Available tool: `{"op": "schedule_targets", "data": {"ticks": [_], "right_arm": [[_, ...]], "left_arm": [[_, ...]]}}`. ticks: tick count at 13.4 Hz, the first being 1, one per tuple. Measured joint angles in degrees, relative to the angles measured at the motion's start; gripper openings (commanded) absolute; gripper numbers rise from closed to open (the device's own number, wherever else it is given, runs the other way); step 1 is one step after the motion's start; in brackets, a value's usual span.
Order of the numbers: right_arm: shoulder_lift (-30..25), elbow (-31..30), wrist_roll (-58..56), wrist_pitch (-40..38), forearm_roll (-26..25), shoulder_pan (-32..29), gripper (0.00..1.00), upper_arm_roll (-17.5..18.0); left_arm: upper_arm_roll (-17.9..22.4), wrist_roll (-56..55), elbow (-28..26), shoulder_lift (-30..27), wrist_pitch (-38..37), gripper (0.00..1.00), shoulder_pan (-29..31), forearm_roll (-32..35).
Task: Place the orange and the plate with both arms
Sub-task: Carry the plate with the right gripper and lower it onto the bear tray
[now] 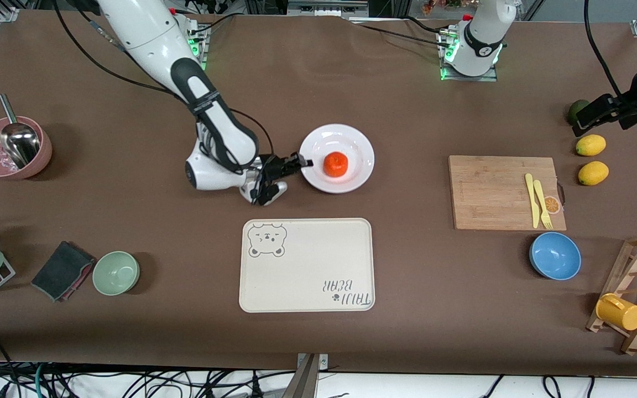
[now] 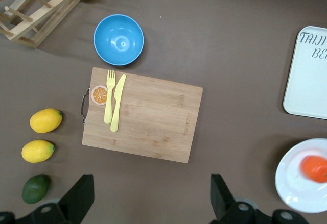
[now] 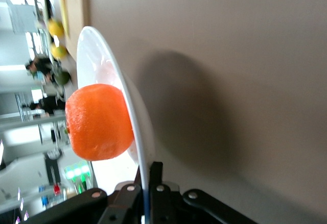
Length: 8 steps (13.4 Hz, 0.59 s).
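The small round red-orange orange sits in the middle of the round white shallow plate, which is held up off the brown table between the cream bear-print tray and the robots' bases. The right gripper has its fingers pinched thin on the plate's rim, at the edge toward the right arm's end of the table; the orange lies just past the fingertips, on the plate's face (the right wrist view shows the rim caught between them). The step in hand looks like carrying the loaded plate, probably to the tray. The next move calls for a level set-down, since a one-sided rim grip could tilt and roll the fruit off. The left gripper waits with fingers spread wide, holding nothing, above the table beside the bamboo cutting board.
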Motion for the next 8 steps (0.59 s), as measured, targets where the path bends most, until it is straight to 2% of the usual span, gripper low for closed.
{"op": "schedule_targets", "data": {"ticks": [4,8], "right_arm": [[2.91,11.19,7.29,-0.22,-2.19,-4.62,0.00,-0.21],[12.68,25.23,13.81,0.13,-3.45,-5.62,0.00,-2.06]], "left_arm": [[-0.01,0.00,0.03,0.01,-0.01,1.00,0.00,0.00],[-0.01,0.00,0.06,0.03,-0.03,1.00,0.00,0.00]]}}
